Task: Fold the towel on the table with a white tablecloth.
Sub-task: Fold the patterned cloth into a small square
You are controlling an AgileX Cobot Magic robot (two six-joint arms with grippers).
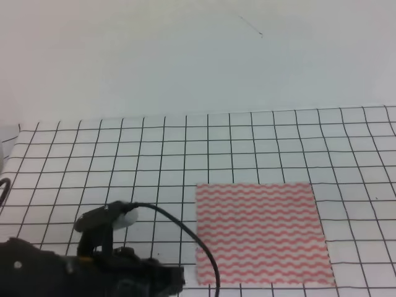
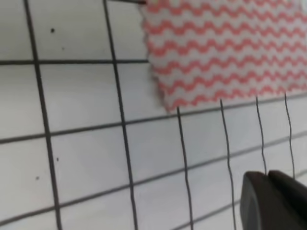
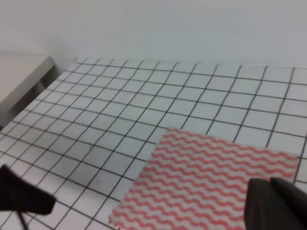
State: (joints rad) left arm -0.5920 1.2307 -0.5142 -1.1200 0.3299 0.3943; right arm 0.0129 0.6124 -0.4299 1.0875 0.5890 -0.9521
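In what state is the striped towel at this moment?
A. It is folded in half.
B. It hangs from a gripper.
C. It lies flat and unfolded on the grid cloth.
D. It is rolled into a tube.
C: the towel is spread flat as one layer on the white tablecloth, and no gripper touches it.

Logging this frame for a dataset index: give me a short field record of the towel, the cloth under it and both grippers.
towel: red-pink and white wavy stripes, lying flat and unfolded
surface: white tablecloth with black grid, covering the table
left gripper: low at the towel's near-left corner, not touching it; jaw state unclear
right gripper: only a dark edge visible in its wrist view; state unclear
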